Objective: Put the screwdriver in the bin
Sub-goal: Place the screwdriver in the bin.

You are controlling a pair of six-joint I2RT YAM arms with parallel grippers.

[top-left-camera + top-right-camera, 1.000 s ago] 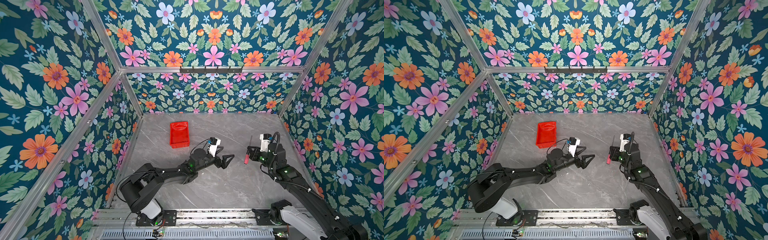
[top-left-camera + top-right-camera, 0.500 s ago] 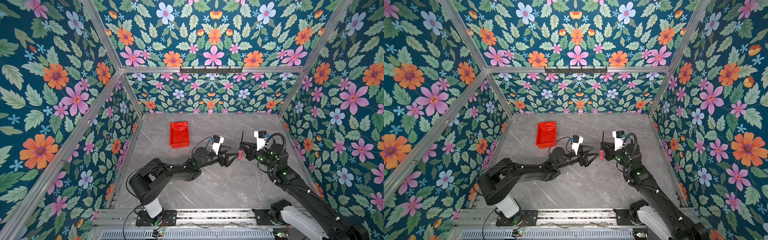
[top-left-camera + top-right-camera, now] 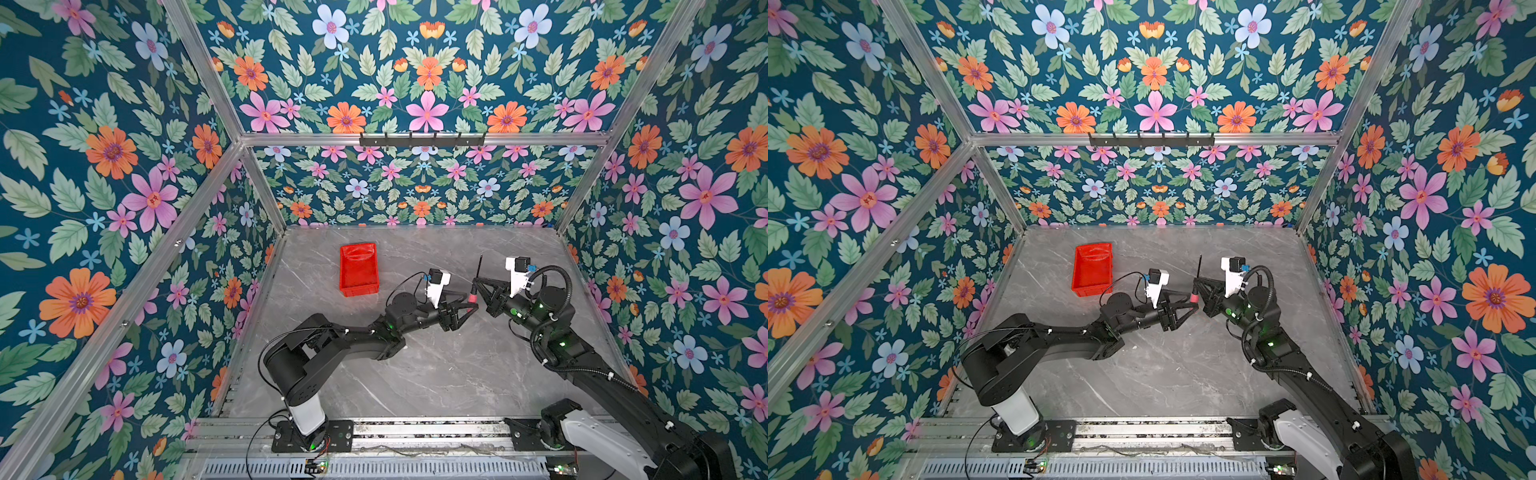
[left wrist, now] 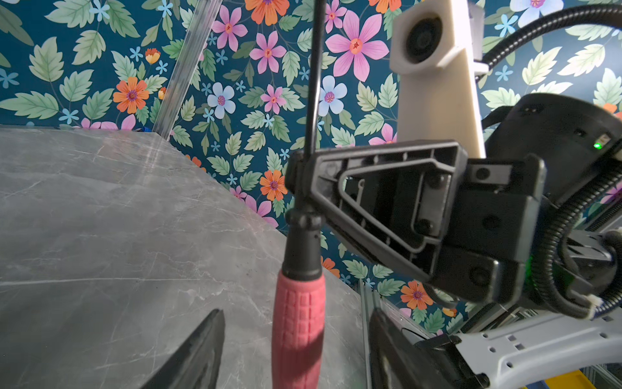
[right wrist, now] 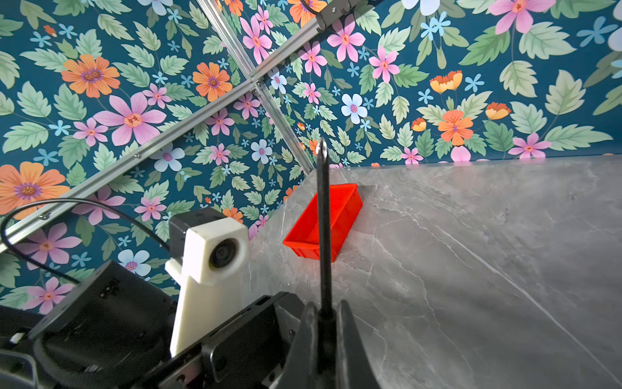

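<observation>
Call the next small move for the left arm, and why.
Probably close the left gripper on the screwdriver, at its pink handle: its fingers flank the handle with gaps either side, while the right gripper pinches the shaft.

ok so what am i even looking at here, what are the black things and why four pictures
These are two black robot arms, the left arm and the right arm, mounted at the near edge of a grey table inside a box with flowery walls. The two wide pictures come from a twin camera looking down from above, so they look almost alike. The two close pictures come from a small camera on each arm's wrist.

On the table sits a small red bin, and nothing shows inside it. The right end effector is shut on the dark shaft of a screwdriver and holds it lifted. The left end effector is open, with a finger on each side of the pink handle, not gripping it. It looks like a handover between the arms.
</observation>
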